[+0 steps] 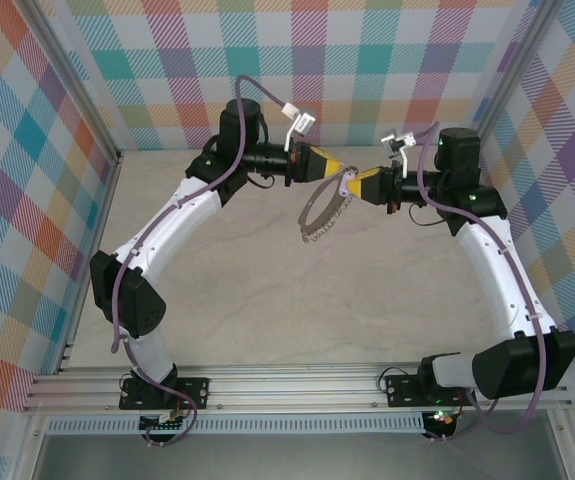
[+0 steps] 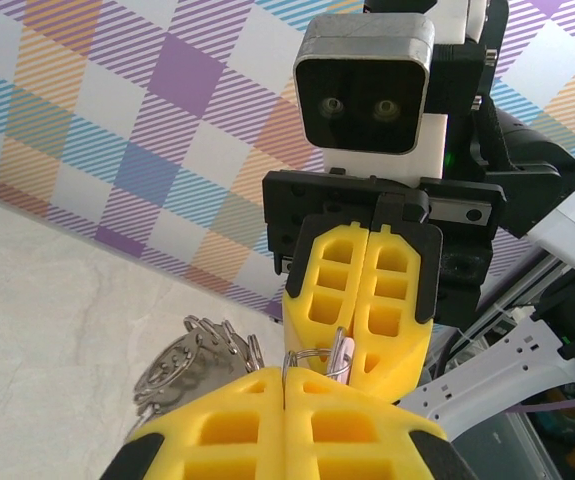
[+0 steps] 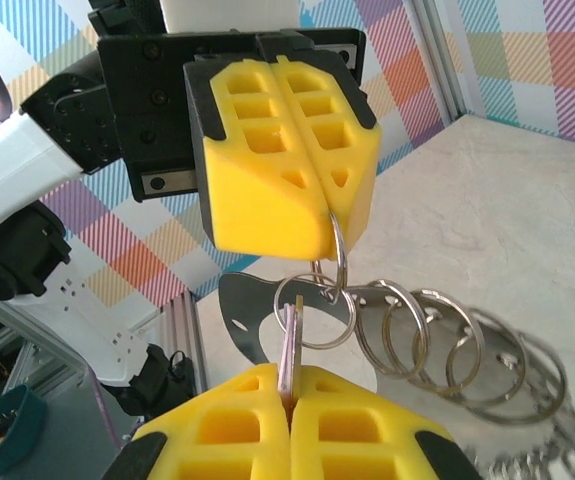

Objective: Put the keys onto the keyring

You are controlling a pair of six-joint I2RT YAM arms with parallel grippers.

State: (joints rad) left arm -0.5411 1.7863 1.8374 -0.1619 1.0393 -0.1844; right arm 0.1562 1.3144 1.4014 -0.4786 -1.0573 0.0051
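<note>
Above the table's middle, my two yellow-fingered grippers meet tip to tip. The left gripper point(image 1: 333, 168) point(image 2: 287, 378) point(image 3: 332, 215) is shut on a small split ring of the keyring point(image 1: 319, 216) point(image 2: 182, 365) point(image 3: 252, 320). The rest of the keyring, a flat silver ring with several wire loops point(image 3: 437, 340), hangs below it. My right gripper point(image 1: 360, 184) point(image 3: 289, 375) point(image 2: 367, 360) is shut on the key point(image 3: 289, 345) point(image 2: 343, 352), pinching its lilac head. The head end of the key pokes up against one small ring point(image 3: 312, 312). I cannot tell whether it is threaded.
Beige tabletop point(image 1: 267, 300) lies below the hanging ring. Checkered walls close the back and both sides. An aluminium rail point(image 1: 297, 385) carrying both arm bases runs along the near edge.
</note>
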